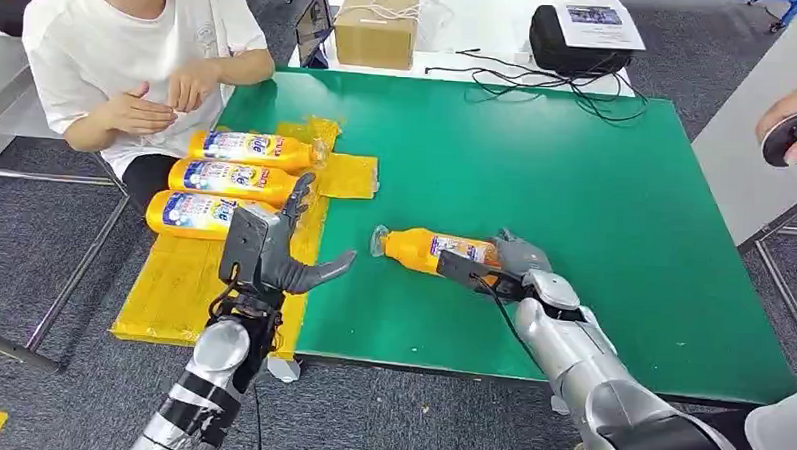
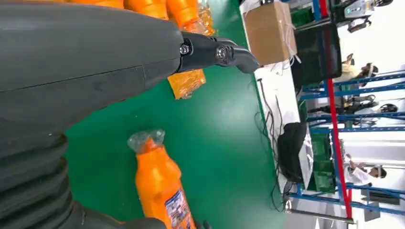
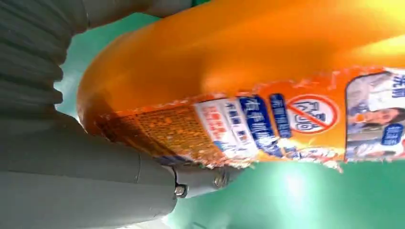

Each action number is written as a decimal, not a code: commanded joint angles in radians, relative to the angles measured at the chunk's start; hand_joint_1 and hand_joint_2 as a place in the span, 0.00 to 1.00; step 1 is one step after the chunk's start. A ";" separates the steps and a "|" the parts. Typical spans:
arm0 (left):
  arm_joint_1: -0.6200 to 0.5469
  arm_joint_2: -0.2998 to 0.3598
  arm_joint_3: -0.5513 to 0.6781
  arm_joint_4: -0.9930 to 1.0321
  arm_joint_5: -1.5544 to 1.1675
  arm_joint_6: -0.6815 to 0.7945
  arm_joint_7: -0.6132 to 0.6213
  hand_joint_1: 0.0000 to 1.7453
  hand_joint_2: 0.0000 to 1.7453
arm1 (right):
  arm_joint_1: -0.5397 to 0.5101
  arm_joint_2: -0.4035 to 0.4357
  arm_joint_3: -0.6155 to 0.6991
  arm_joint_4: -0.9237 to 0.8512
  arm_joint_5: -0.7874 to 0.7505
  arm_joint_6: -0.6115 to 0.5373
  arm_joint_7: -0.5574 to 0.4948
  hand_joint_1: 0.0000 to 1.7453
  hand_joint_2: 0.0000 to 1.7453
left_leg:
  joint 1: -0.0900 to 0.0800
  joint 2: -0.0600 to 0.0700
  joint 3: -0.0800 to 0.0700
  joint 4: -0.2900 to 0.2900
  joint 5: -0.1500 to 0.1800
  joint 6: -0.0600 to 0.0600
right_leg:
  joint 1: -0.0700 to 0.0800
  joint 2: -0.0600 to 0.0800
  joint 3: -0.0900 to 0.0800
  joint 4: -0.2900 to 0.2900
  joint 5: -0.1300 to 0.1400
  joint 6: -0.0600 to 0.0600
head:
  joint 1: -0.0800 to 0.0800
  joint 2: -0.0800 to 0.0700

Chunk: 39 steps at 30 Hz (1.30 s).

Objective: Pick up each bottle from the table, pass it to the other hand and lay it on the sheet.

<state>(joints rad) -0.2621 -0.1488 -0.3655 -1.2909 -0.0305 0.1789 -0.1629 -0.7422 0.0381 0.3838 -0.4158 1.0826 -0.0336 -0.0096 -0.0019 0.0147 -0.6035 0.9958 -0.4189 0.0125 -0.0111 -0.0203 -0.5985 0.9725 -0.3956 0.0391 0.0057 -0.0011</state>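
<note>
Nearest the robot, the right hand (image 1: 508,264) grips the base end of an orange bottle (image 1: 436,250), its fingers wrapped around the labelled body; the right wrist view shows the thumb (image 3: 200,179) at the bottle's plain orange side. The bottle lies roughly level over the green table (image 1: 595,222), its clear-wrapped cap pointing toward the left hand (image 1: 274,251). Whether it touches the table or sits just above it cannot be told.

The left hand is open and empty, fingers spread, near the table's left edge, over the border between the green surface and the yellow sheet (image 1: 182,288). It is apart from the held bottle.

Farther back on the sheet, three orange bottles (image 1: 238,182) lie side by side, caps pointing right. Beyond them a person in a white shirt (image 1: 131,46) sits at the table's corner, hands raised. A cardboard box (image 1: 375,27) and a black bag (image 1: 576,36) stand behind the table's far edge.
</note>
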 commanded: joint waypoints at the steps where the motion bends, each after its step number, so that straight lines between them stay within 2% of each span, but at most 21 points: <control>1: -0.057 0.030 -0.046 0.090 0.017 -0.010 -0.009 0.00 1.00 | 0.015 -0.009 0.007 0.071 -0.069 -0.021 -0.132 1.00 1.00 | 0.001 -0.003 0.004 -0.001 -0.001 -0.001 | 0.001 -0.001 0.005 -0.001 -0.002 -0.001 | 0.000 0.000; 5: -0.057 0.030 -0.046 0.090 0.017 -0.010 -0.009 0.00 1.00 | 0.015 -0.009 0.007 0.071 -0.069 -0.021 -0.132 1.00 1.00 | 0.001 -0.002 0.003 -0.001 -0.001 -0.001 | 0.001 0.000 0.003 -0.001 -0.001 -0.001 | 0.000 0.000; 10: -0.064 0.034 -0.051 0.093 0.024 -0.014 -0.011 0.00 1.00 | 0.053 0.012 -0.051 0.046 -0.165 -0.073 -0.230 1.00 1.00 | 0.001 -0.003 0.004 -0.001 -0.001 -0.001 | 0.001 0.000 0.005 -0.001 -0.002 -0.002 | 0.000 0.000; 15: -0.065 0.034 -0.051 0.092 0.025 -0.014 -0.011 0.00 1.00 | 0.060 0.016 -0.051 0.046 -0.167 -0.080 -0.233 1.00 1.00 | 0.001 -0.002 0.004 -0.001 -0.001 -0.002 | 0.001 0.000 0.004 0.000 -0.002 -0.002 | 0.001 0.000; 17: -0.061 0.037 -0.053 0.088 0.026 -0.013 -0.013 0.00 1.00 | 0.086 0.037 -0.133 0.021 -0.285 -0.068 -0.330 1.00 1.00 | 0.001 -0.002 0.005 0.000 -0.002 -0.002 | 0.001 0.001 0.005 -0.001 -0.002 -0.002 | 0.000 0.000; 18: -0.056 0.039 -0.053 0.086 0.030 -0.011 -0.018 0.00 1.00 | 0.121 0.061 -0.206 -0.014 -0.407 -0.022 -0.450 1.00 1.00 | 0.001 -0.001 0.004 -0.001 -0.001 -0.001 | 0.001 0.001 0.004 -0.001 -0.001 -0.002 | 0.000 0.000; 19: -0.049 0.038 -0.050 0.083 0.040 -0.009 -0.025 0.00 1.00 | 0.152 0.078 -0.245 -0.048 -0.483 0.005 -0.526 1.00 1.00 | 0.001 -0.001 0.003 -0.001 -0.001 -0.001 | 0.001 0.000 0.003 -0.001 -0.001 -0.001 | 0.001 0.000; 22: -0.002 0.033 -0.020 0.053 0.118 -0.020 -0.063 0.00 1.00 | 0.257 0.119 -0.292 -0.205 -0.645 0.031 -0.643 1.00 1.00 | 0.002 -0.001 0.006 -0.001 -0.002 -0.002 | 0.001 0.002 0.006 -0.001 -0.002 -0.002 | 0.001 0.000; 26: 0.093 0.014 0.022 -0.060 0.246 -0.050 -0.156 0.00 1.00 | 0.377 0.148 -0.282 -0.435 -0.829 0.091 -0.634 1.00 1.00 | 0.001 0.000 0.002 -0.001 -0.002 -0.001 | 0.001 0.002 0.002 0.000 -0.001 -0.001 | 0.001 0.000; 29: 0.194 -0.004 0.047 -0.171 0.366 -0.078 -0.145 0.00 1.00 | 0.499 0.158 -0.246 -0.646 -0.958 0.071 -0.588 1.00 1.00 | 0.001 0.001 0.003 0.000 -0.004 -0.001 | 0.001 0.003 0.003 0.000 -0.003 -0.002 | 0.000 0.000; 32: 0.296 -0.001 0.035 -0.213 0.365 -0.107 -0.167 0.00 1.00 | 0.601 0.165 -0.198 -0.777 -1.028 0.055 -0.568 1.00 1.00 | 0.001 0.000 0.003 -0.001 -0.004 -0.001 | 0.001 0.002 0.003 -0.001 -0.004 -0.001 | 0.000 0.000; 37: 0.320 -0.001 0.038 -0.214 0.370 -0.125 -0.176 0.00 1.00 | 0.617 0.164 -0.175 -0.804 -1.046 0.046 -0.561 1.00 1.00 | 0.001 0.000 0.002 0.000 -0.006 -0.001 | 0.000 0.002 0.002 0.001 -0.006 0.000 | 0.001 0.000; 39: 0.337 0.022 0.010 -0.215 0.359 -0.197 -0.199 0.00 1.00 | 0.635 0.169 -0.156 -0.836 -1.066 0.049 -0.584 1.00 1.00 | 0.001 0.000 0.002 0.000 -0.006 -0.002 | 0.001 0.002 0.003 0.001 -0.006 0.000 | 0.000 0.000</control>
<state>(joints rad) 0.0140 -0.1518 -0.3506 -1.4744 0.3346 0.0603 -0.3384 -0.1748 0.1999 0.1789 -1.0744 0.0473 0.0191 -0.5806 -0.0018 0.0144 -0.6061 0.9948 -0.4222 0.0125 -0.0113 -0.0208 -0.6004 0.9721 -0.3991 0.0407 0.0061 -0.0011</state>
